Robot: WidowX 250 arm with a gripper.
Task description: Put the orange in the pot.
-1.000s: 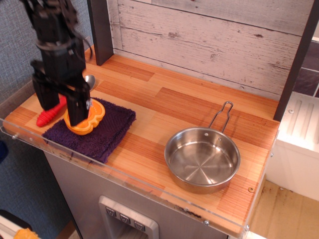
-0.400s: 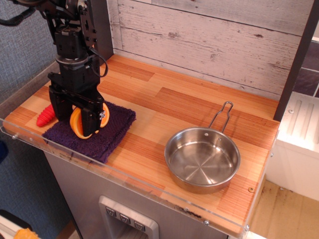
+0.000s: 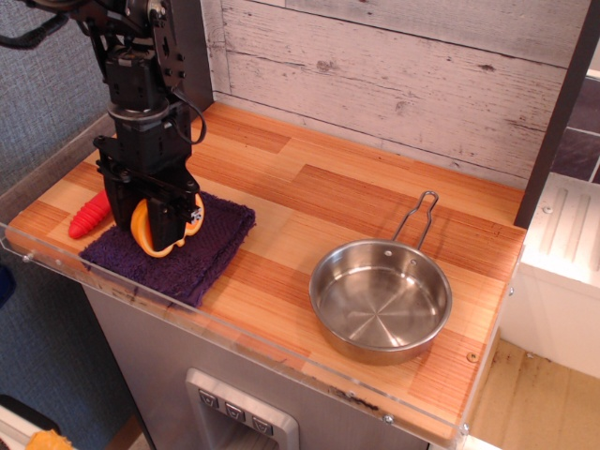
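Count: one surface, one arm, one cloth, one pot, one orange, one spoon.

Surface (image 3: pixel 309 202): wooden counter of light and dark planks, a whitewashed plank wall behind it and a clear plastic lip along the front edge.

Arm (image 3: pixel 141 84): black, entering from the upper left corner and hanging close to vertical over the left end of the surface, cables looped at its side.

Cloth (image 3: pixel 202 258): dark purple towel lying flat at the left front of the surface, under the hand.

Pot (image 3: pixel 380 298): shiny steel pan at the right front, well apart from the cloth. Its thin wire handle points back and to the right. Nothing lies inside it.

Hand (image 3: pixel 159 225): pointing straight down over the cloth, fingers drawn in and pinching the orange between them. The fingertips sit at or just above the cloth; contact with the cloth cannot be told from this view.

Orange (image 3: pixel 148 228): held on edge in the hand, yellow-orange rim showing on both sides of the dark fingers, lower rim at cloth level. Whether it is lifted clear of the cloth cannot be told. It is at the left end of the surface, far from the pot.

Spoon (image 3: pixel 89 216): only its red ribbed handle shows, lying left of the cloth beside the hand.
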